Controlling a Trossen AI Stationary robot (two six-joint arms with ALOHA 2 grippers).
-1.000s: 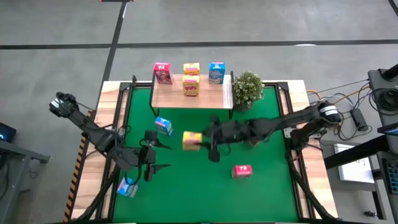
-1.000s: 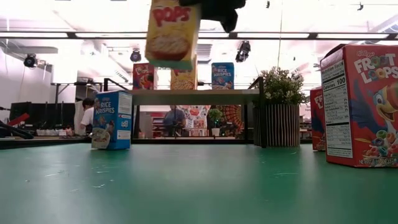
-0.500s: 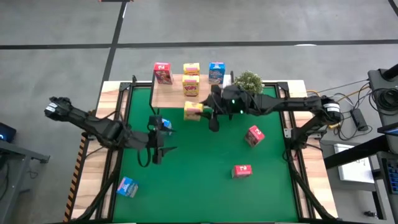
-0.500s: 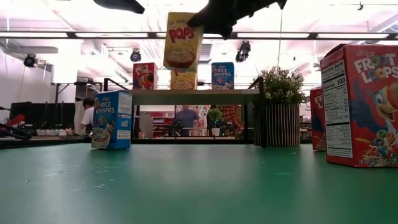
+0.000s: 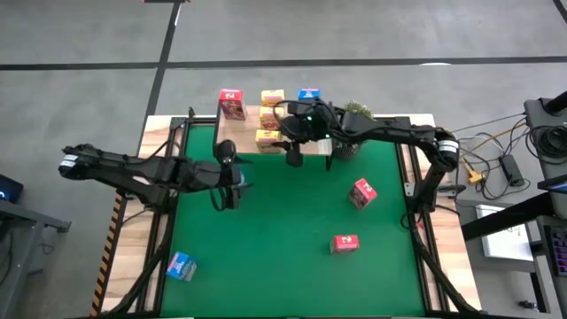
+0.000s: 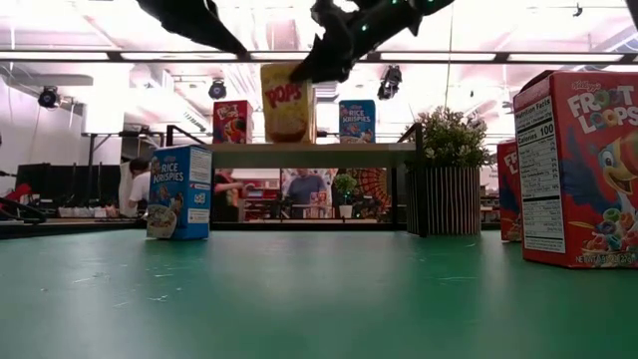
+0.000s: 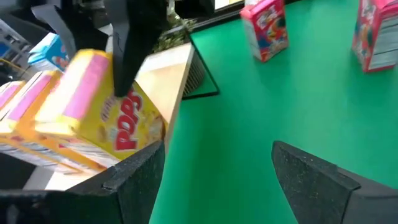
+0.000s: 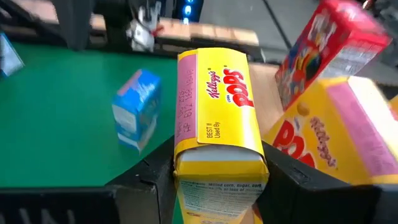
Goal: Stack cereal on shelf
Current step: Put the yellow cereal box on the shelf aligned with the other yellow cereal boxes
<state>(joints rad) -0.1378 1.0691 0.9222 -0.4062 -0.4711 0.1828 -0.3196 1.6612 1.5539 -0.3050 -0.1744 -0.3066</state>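
My right gripper (image 5: 282,142) is shut on a yellow Pops cereal box (image 5: 267,136), upright at the near edge of the light-wood shelf (image 5: 237,133). On the shelf stand a pink-red box (image 5: 231,104), two yellow boxes (image 5: 272,97) (image 5: 270,117) and a blue box (image 5: 307,96). My left gripper (image 7: 217,180) is open above the green table, left of the shelf's near edge, over a blue Rice Krispies box (image 6: 179,191) that stands on the table. That blue box is mostly hidden under the gripper in the high view. My right gripper pinches the yellow Pops box between its two fingers (image 8: 149,180), which lie on two opposite faces near its upper end (image 6: 304,72). It comes slanting down from the table's right. The box (image 8: 217,124) is upright over the shelf's near edge; whether its bottom touches the board I cannot tell.
Two red Froot Loops boxes (image 5: 361,192) (image 5: 345,243) stand on the right half of the table, and a blue box (image 5: 181,266) lies at the near-left corner. A potted plant (image 5: 356,113) stands beside the shelf's right end, under my right arm. People show in the room beyond.
My right gripper has carried the yellow box from the table's middle toward the far edge, to over the shelf's near edge. My left gripper has moved from the near-left part of the table toward the far edge, to above the blue box by the shelf.
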